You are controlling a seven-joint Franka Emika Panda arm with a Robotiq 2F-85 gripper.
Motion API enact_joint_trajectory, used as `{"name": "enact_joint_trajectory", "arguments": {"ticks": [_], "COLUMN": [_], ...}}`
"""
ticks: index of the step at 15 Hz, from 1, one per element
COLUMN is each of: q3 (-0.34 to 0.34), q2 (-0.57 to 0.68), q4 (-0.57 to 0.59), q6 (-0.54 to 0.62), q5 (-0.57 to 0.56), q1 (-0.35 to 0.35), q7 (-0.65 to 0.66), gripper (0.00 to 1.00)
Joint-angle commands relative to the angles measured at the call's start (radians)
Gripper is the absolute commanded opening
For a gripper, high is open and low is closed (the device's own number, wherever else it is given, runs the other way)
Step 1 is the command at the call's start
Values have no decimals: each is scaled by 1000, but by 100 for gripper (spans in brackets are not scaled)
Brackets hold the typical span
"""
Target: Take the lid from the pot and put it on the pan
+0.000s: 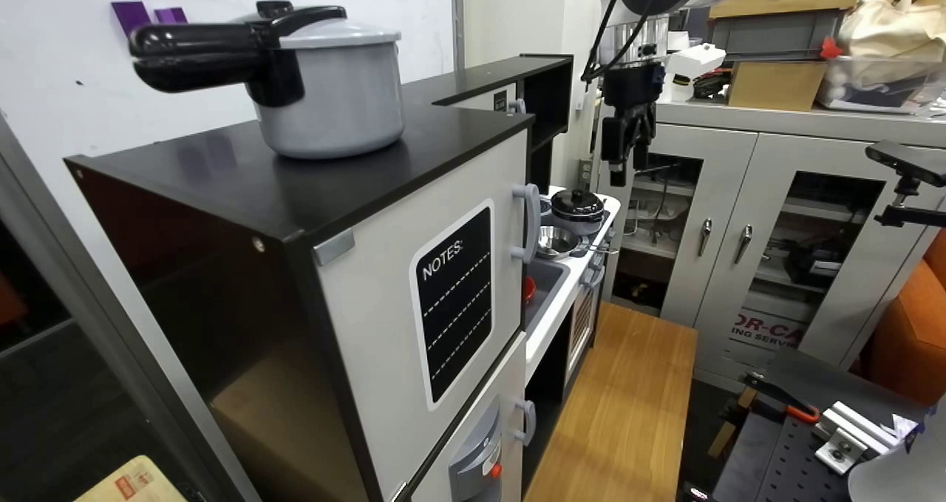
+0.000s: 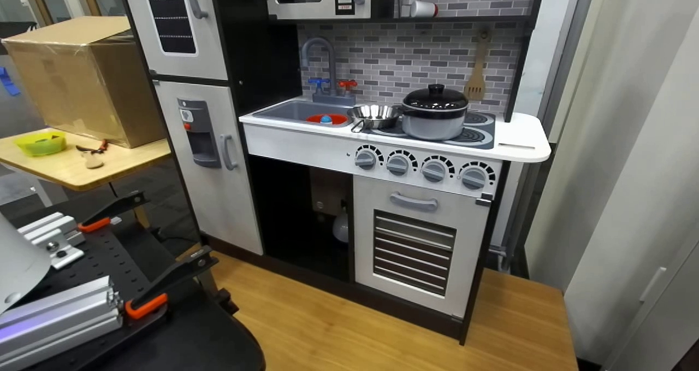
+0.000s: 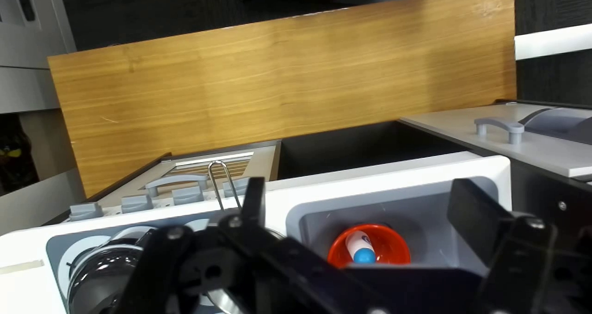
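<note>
One grey pot (image 2: 434,126) on the toy stove top (image 2: 485,128), right of centre in an exterior view, black lid (image 2: 435,99) seated on it; steel pan (image 2: 375,115) just left of it, hollow side up. All three show in both exterior views. Can't tell if pot and pan touch. Lid not yet on the pan. In an exterior view, gripper (image 1: 629,171) hangs pointing down at upper right of the frame, higher in the picture than the lid and apart from it. In the wrist view its fingers (image 3: 472,217) stand wide apart, one mid-frame, one at right, grey sink (image 3: 430,207) showing between. Same view: lid at lower left, cut by the frame's bottom edge, pan at lower left of centre, mostly hidden behind the gripper. Red bowl (image 3: 391,247) sits in the sink, white-and-blue item (image 3: 360,244) inside it, too unclear to name. Long-handled grey cooker (image 1: 332,95), lidded, stands on the dark fridge top (image 1: 244,184) at upper left in an exterior view. Wooden spatula (image 2: 477,76) hangs on the tiled wall (image 2: 377,70) at upper right in an exterior view
</note>
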Motion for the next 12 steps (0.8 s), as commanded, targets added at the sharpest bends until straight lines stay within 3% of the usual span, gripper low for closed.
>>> {"name": "enact_joint_trajectory", "arguments": {"ticks": [1,12], "q3": [1,-54], "q2": [21,169], "q4": [6,116], "q6": [15,107], "q5": [-1,6], "q1": [-15,-85], "q7": [-22,-31], "gripper": [100,100]}}
